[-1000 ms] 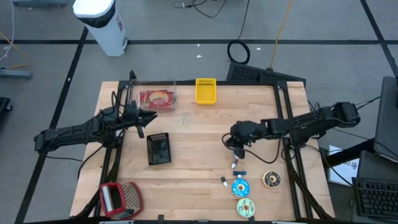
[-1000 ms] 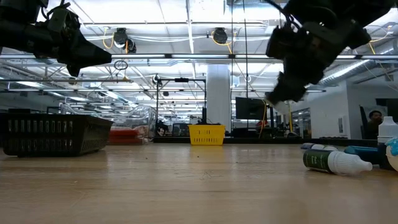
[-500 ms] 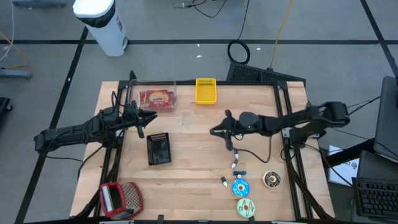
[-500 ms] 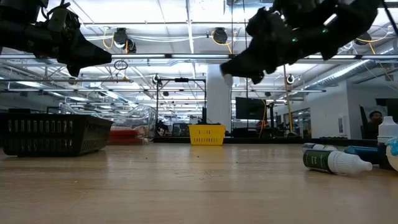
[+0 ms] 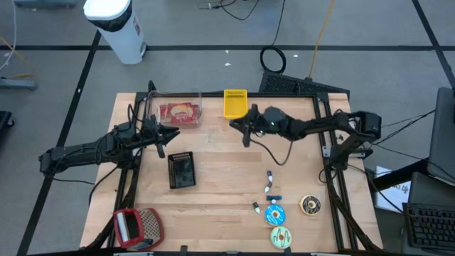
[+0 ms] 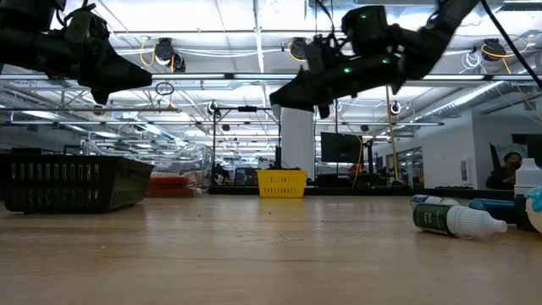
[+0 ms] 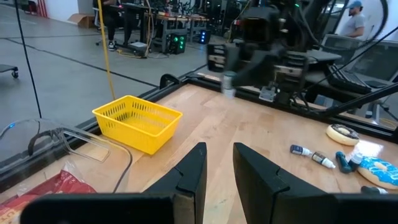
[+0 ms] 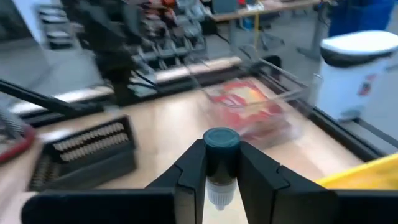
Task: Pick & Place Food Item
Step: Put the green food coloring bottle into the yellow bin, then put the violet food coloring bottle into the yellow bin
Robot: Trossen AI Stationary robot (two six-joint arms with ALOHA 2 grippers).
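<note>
Bottle point(image 8: 221, 163) sits pinched between my right gripper point(image 5: 242, 129)'s fingers, base toward the camera, held in the air just at 6 o'clock of the yellow basket point(image 5: 235, 104) near the table point(image 5: 220, 178)'s far edge. I judge the pick done and the placing left: the basket looks like the likely target, though I can't be sure, and nothing shows inside it yet. My left gripper point(image 5: 162, 134) waits at 9 o'clock by the clear bin point(image 5: 175, 112), fingers narrowly apart and holding nothing.

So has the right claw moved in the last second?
Yes. The right claw, shut on a small bottle, has travelled from near the donuts toward the yellow basket.
</note>
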